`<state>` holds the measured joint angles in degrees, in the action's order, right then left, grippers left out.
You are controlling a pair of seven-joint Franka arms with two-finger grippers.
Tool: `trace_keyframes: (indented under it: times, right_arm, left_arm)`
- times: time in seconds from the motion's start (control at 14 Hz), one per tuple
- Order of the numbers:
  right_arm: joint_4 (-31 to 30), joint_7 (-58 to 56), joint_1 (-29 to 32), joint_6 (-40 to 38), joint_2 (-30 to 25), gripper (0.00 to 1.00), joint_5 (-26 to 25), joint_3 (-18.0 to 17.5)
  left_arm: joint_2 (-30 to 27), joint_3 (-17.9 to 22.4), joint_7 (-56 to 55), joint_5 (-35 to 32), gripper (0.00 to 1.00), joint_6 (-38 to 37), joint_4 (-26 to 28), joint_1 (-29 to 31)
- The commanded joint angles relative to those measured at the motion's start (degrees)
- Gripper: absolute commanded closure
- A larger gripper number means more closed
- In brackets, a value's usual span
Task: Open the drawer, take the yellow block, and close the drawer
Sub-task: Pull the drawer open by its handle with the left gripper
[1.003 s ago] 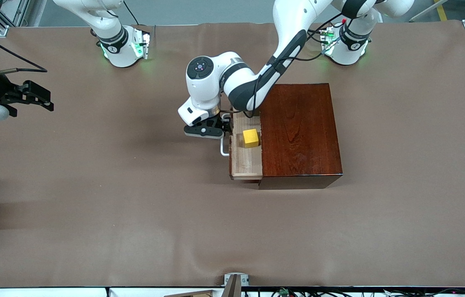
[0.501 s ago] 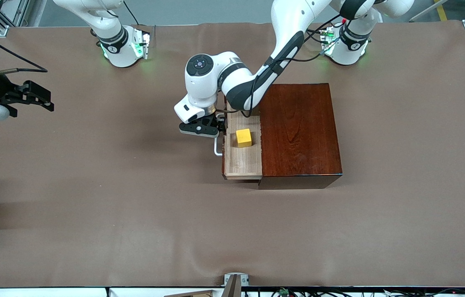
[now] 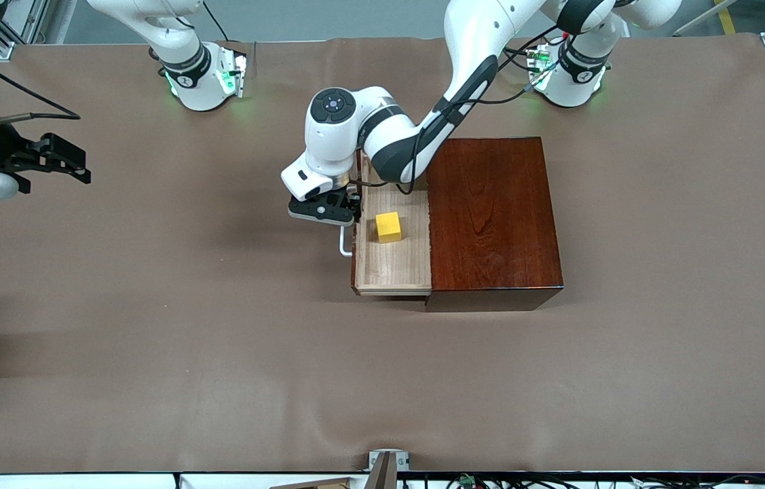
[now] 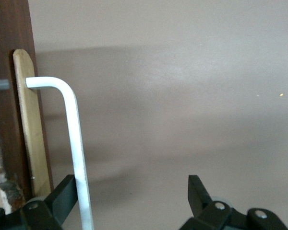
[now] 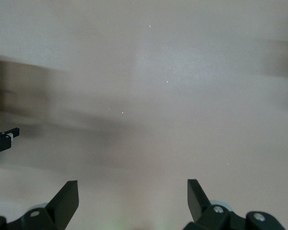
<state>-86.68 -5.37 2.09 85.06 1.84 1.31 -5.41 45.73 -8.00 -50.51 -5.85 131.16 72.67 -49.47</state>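
Observation:
The drawer (image 3: 392,265) stands pulled well out of the dark mahogany box (image 3: 491,217), toward the right arm's end of the table. The yellow block (image 3: 388,227) sits in its pale wood tray. My left gripper (image 3: 338,214) is at the white loop handle (image 3: 343,248), fingers wide open. In the left wrist view the handle (image 4: 77,143) runs against the inner face of one finger (image 4: 65,194) of the left gripper (image 4: 132,191). The drawer's dark front (image 4: 9,72) shows beside it. My right gripper (image 3: 80,166) waits open and empty over the right arm's end of the table (image 5: 133,196).
Brown cloth (image 3: 219,339) covers the table. Both arm bases (image 3: 202,81) stand along the edge farthest from the front camera. A small metal bracket (image 3: 387,462) sits at the table edge nearest that camera.
The drawer has slid farther out toward the right arm's end, with my left gripper moving the same way at the handle. The yellow block rode along in the tray. The right arm stayed still.

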Motion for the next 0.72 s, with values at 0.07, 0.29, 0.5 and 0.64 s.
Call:
trace_keyframes:
  times: [0.07, 0.29, 0.5, 0.64]
  right_arm:
    - [0.3, -0.4, -0.8, 0.2, 0.4, 0.0, -0.6, 0.3]
    - [0.3, -0.4, -0.8, 0.2, 0.4, 0.0, -0.7, 0.3]
    - [0.3, -0.4, -0.8, 0.2, 0.4, 0.0, -0.7, 0.2]
    - [0.3, -0.4, -0.9, 0.2, 0.4, 0.0, -0.7, 0.3]
  left_arm:
    - [1.1, -1.4, -0.6, 2.2, 0.0, 4.4, -1.9, -0.5]
    - [0.3, -1.2, -0.8, 2.2, 0.0, 3.2, -2.2, -0.4]
    - [-2.0, -0.8, -0.8, 2.2, 0.0, -1.3, -2.2, 0.5]
    - [-3.0, -0.7, -0.8, 2.2, 0.0, -4.0, -2.2, 1.1]
